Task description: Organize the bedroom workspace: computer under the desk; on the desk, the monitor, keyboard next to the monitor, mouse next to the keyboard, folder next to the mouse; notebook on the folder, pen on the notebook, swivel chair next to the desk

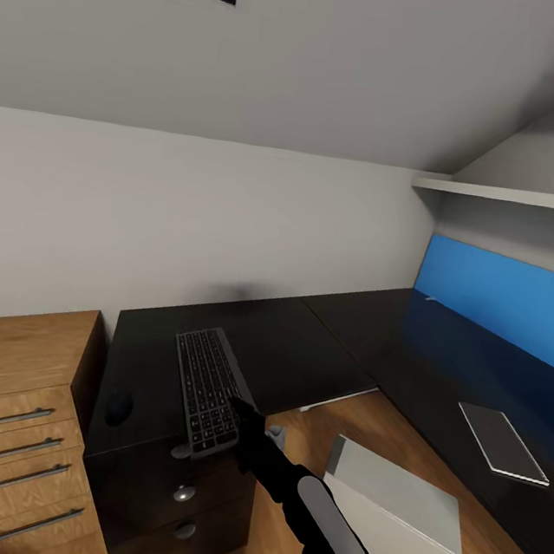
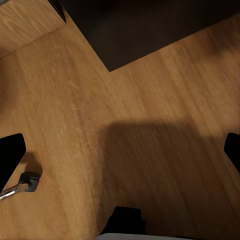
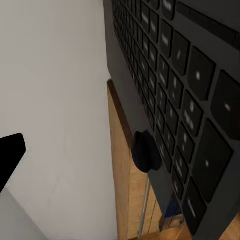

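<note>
Keyboard (image 1: 209, 391) sits on the black desk (image 1: 302, 350), long axis running away from the robot, near end overhanging the front edge above the drawers (image 1: 181, 509) with round silver knobs. Right gripper (image 1: 242, 412) is at the keyboard's near right corner, black arm coming up from below; in the head view the fingertips look to be in contact with or just over the keyboard edge, but whether they pinch it I cannot tell. Right wrist view: keyboard (image 3: 180, 100) takes up one side right against the camera, one black finger (image 3: 10, 155) showing at the far edge, wall between them; the gap reads wide, but the other finger is hidden so jaw state is uncertain. A small dark rounded object (image 1: 118, 407) lies on the desk on the far side of the keyboard from the right gripper, near the left edge; same dark blob (image 3: 146, 151) shows just past the keyboard's edge in the right wrist view. Computer (image 1: 398, 520), pale grey box, sits on the wood floor just right of the right arm, in front of the inner corner of the L. Further right on the desk's other leg, a flat grey slab (image 1: 504, 442) lies on the top, blue panel (image 1: 510, 299) behind it. Light wooden cabinet (image 1: 11, 434) with bar handles abuts the desk's left end. Left wrist view: both black fingertips (image 2: 11, 155) at opposite edges, spread wide, nothing between them, wood floor (image 2: 125, 140) below, dark desk corner beyond.
</note>
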